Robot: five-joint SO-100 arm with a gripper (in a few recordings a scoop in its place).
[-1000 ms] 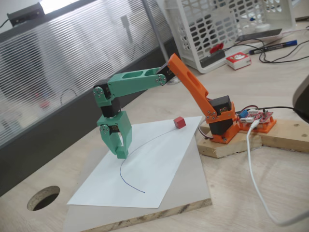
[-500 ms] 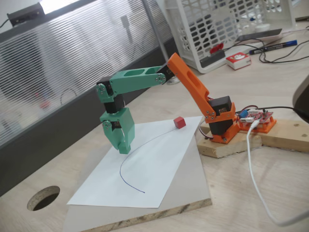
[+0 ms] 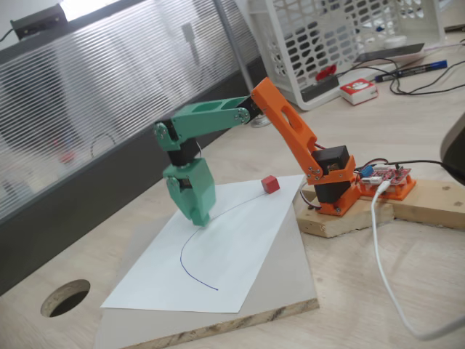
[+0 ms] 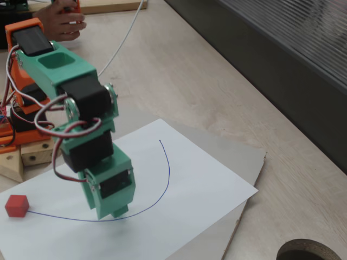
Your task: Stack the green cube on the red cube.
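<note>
Tabletop [image 3: 407,291]: a pale wooden surface carried a board, and on the board lay a white sheet of paper [image 3: 240,247] with a thin blue curved line [image 3: 190,251] drawn across it.
Arm [image 3: 290,134]: an orange base and upper link, then green links bending down to the paper.
Claw [image 3: 201,218]: it pointed straight down, its tip just above the paper, close to the blue line; in a fixed view [image 4: 111,211] its jaws looked drawn together, but whether it gripped anything could not be told.
Red cube [image 3: 270,184]: it sat on the paper at one end of the blue line, well apart from the claw and nearer the orange base.
Key relation: from the claw, the red cube lay to the right and farther back in a fixed view, to the left in a fixed view [image 4: 17,206].
Green cube: I could not make it out.
</note>
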